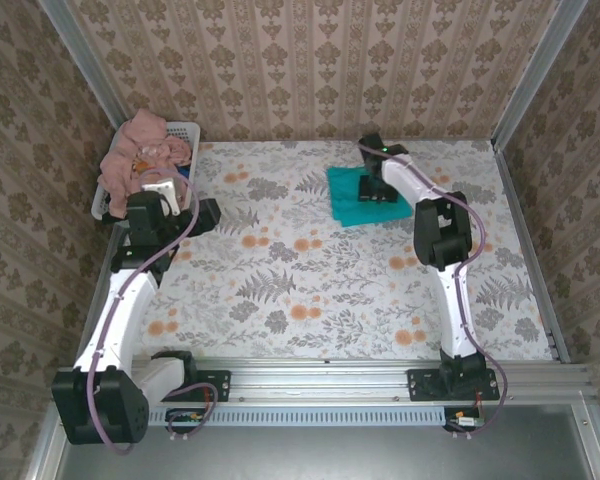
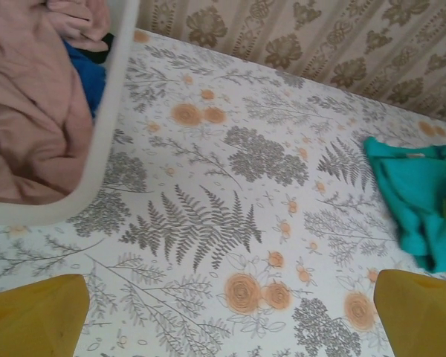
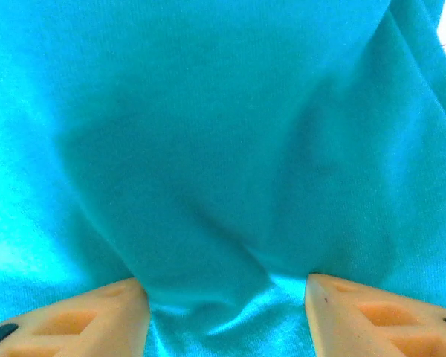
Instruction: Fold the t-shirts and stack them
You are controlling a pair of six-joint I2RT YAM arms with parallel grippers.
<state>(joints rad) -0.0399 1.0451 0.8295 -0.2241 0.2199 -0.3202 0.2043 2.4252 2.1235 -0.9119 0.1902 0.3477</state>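
The white slotted plastic laundry basket (image 2: 108, 111) runs off the top and left edges of the left wrist view, and its rim hides most of a blue cloth (image 2: 85, 78) inside. Well apart from the basket, the teal-green soft cloth t-shirt (image 1: 345, 205) lies partly under the right gripper (image 1: 373, 190), and the left wrist view's right edge crops it

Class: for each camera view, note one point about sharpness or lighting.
Top external view: even, soft light, sharp throughout, only faint shadows. Left wrist view: the table print is crisp, the teal t-shirt at right is fairly sharp, but the white basket rim is soft. Right wrist view: the shirt is very close, washed out to glare at lower left.
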